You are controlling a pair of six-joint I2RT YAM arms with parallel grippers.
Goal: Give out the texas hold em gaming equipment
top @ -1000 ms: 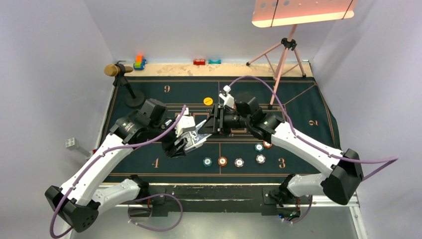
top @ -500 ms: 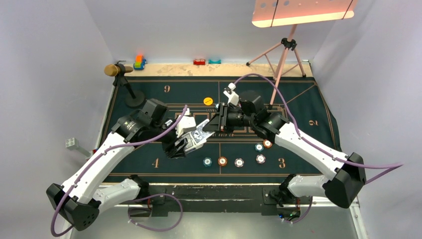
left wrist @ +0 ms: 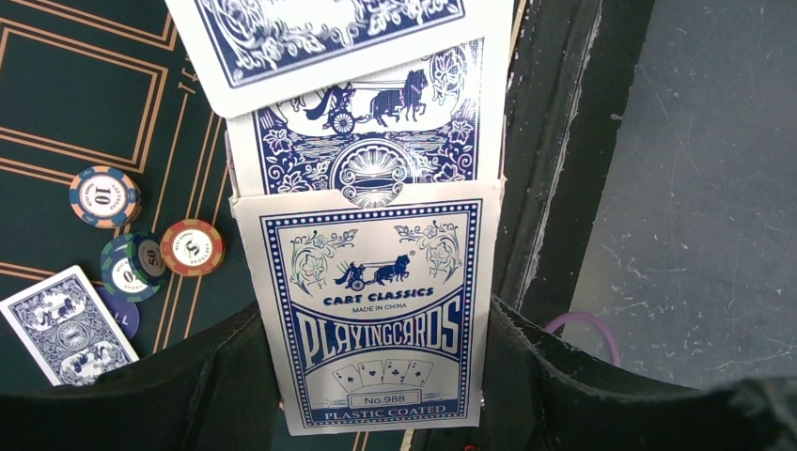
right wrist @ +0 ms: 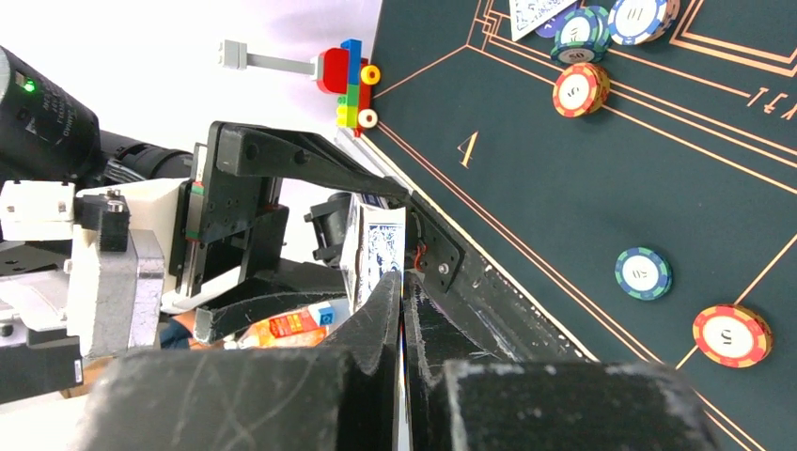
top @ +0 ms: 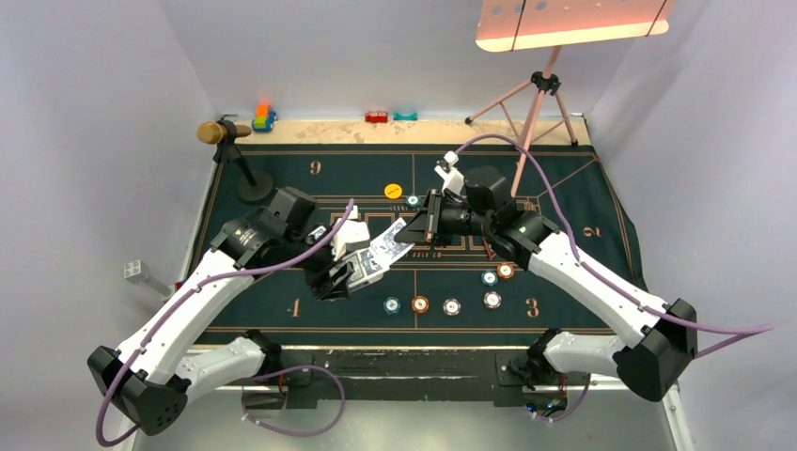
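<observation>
Looking from above, the right gripper (top: 414,232) is clamped on a blue-backed, white-faced playing card (top: 390,241) half out of the blue-and-white cardboard deck box (top: 363,267), above the dark green gold-lined mat (top: 362,174). Left wrist: the left gripper (left wrist: 376,376) squeezes that box, a second card (left wrist: 367,122) peeking out. Right wrist: an edge-on pinch, so two cards may drag out, or the card may slip.

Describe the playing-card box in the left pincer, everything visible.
The card box is white, cardboard by its look, printed dark blue: a framed horse-and-carriage picture and the words Cart Classics, Playingcards, Plastic Coated. Its top is open, with a half-round thumb notch. The left pincer clamps its sides and holds it in the air. Blue-backed cards stick out of the opening; the right pincer is shut on the topmost card.
</observation>
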